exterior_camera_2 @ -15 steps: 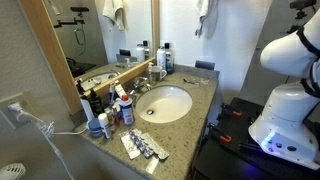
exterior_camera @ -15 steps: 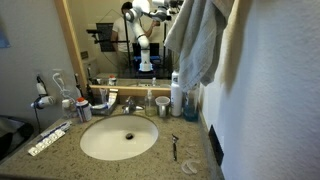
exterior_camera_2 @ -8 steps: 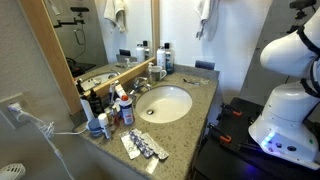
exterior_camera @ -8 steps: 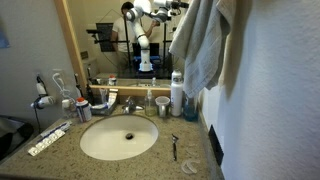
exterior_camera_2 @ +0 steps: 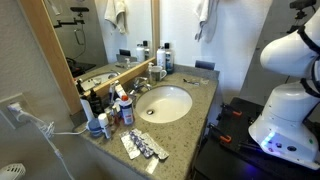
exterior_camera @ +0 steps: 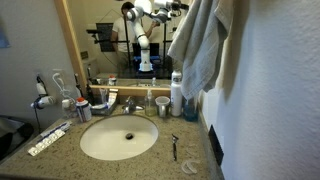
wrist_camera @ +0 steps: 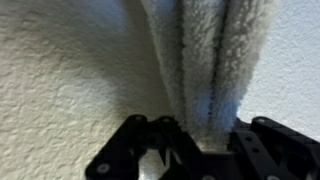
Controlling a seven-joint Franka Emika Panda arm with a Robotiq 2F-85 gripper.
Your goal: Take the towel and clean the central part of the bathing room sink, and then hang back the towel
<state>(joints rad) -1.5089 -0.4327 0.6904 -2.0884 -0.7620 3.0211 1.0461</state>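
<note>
The pale grey-white towel hangs in long folds against the wall at the upper right, above the counter's right end, and it also shows at the top of an exterior view. In the wrist view the towel runs down between the black fingers of my gripper, which is shut on it close to the textured wall. The gripper itself is cut off in both exterior views. The oval off-white sink lies below in the granite counter, with nothing in it.
A faucet, bottles and cups crowd the back of the counter under the mirror. A razor lies right of the basin, blister packs at the counter's end. The robot's white base stands beside the counter.
The hanging towel has come down slightly; nothing else has moved.
</note>
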